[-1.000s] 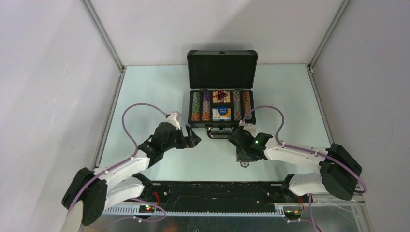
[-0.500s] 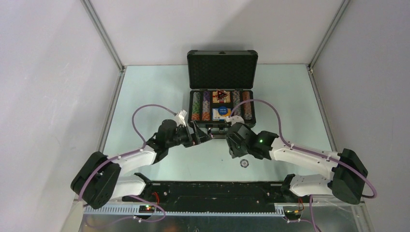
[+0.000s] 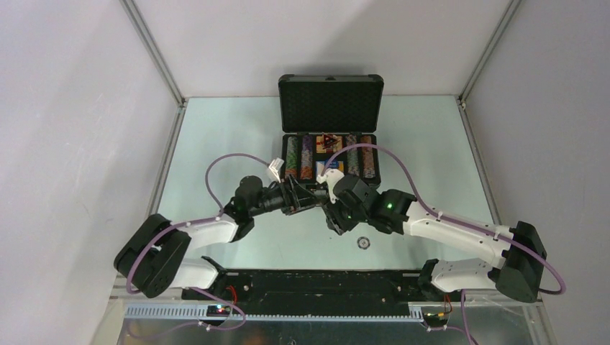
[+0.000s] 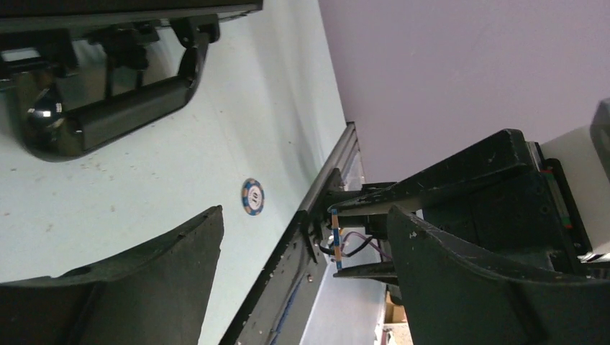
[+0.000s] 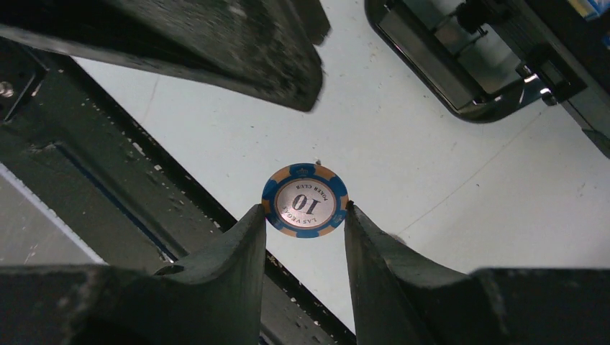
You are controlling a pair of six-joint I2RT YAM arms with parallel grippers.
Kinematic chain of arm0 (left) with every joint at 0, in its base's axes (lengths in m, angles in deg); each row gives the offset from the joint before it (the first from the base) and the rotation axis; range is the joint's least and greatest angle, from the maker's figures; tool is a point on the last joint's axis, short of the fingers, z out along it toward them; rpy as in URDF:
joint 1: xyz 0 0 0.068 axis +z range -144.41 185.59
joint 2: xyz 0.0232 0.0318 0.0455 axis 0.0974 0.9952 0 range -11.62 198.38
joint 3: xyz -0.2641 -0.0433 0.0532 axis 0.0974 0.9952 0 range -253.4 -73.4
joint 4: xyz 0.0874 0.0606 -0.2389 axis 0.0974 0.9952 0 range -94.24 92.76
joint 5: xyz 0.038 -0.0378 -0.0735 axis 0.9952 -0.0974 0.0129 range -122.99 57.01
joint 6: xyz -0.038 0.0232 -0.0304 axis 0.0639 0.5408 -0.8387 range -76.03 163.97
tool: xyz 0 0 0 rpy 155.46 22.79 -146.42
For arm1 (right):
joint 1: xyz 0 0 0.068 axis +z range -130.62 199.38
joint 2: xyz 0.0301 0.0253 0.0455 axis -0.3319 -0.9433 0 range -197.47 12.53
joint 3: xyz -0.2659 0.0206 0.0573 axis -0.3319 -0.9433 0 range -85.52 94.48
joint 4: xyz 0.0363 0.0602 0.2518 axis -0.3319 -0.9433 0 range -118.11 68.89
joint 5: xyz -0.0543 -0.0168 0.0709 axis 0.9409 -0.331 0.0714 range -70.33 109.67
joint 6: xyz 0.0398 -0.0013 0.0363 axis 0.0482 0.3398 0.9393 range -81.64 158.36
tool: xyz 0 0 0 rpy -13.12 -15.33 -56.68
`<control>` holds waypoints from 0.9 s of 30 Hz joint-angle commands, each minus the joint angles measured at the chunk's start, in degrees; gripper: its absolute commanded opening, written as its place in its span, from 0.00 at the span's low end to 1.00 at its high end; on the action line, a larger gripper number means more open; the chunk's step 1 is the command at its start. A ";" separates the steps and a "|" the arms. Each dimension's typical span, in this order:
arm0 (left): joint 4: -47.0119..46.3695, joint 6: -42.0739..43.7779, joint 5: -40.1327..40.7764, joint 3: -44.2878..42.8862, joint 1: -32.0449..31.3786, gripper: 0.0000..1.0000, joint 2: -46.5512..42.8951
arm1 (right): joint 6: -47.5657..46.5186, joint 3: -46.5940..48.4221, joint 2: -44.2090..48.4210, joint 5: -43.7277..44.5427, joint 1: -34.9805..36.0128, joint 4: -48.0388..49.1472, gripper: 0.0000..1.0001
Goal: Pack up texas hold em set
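Held poker chip (image 5: 305,200) face: right wrist view only

Soft, even overhead light; faint shadows on the table (image 3: 216,144); glare on the case handle (image 4: 108,115); poker chip (image 5: 306,200) sharp, fingers (image 5: 216,287) blurred.

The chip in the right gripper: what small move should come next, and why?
Probably the left gripper should ease forward until its open fingers straddle the chip. The right gripper pinches it by its rim, facing the left one near the open case, so a handover looks likely.
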 commanded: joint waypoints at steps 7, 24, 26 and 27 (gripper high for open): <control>-15.66 -7.54 -4.92 0.97 -2.08 0.81 5.25 | -4.51 5.32 0.47 -1.91 1.33 0.23 0.44; -20.35 -8.85 -6.33 2.54 -4.19 0.63 5.99 | -6.04 6.82 0.67 1.67 1.42 -0.96 0.45; -20.57 -8.98 -6.39 2.36 -4.66 0.62 6.13 | -6.31 7.20 0.58 1.68 1.37 -0.96 0.45; -20.73 -9.06 -6.48 2.35 -4.72 0.61 6.16 | -6.52 7.37 0.55 1.81 1.47 -0.92 0.45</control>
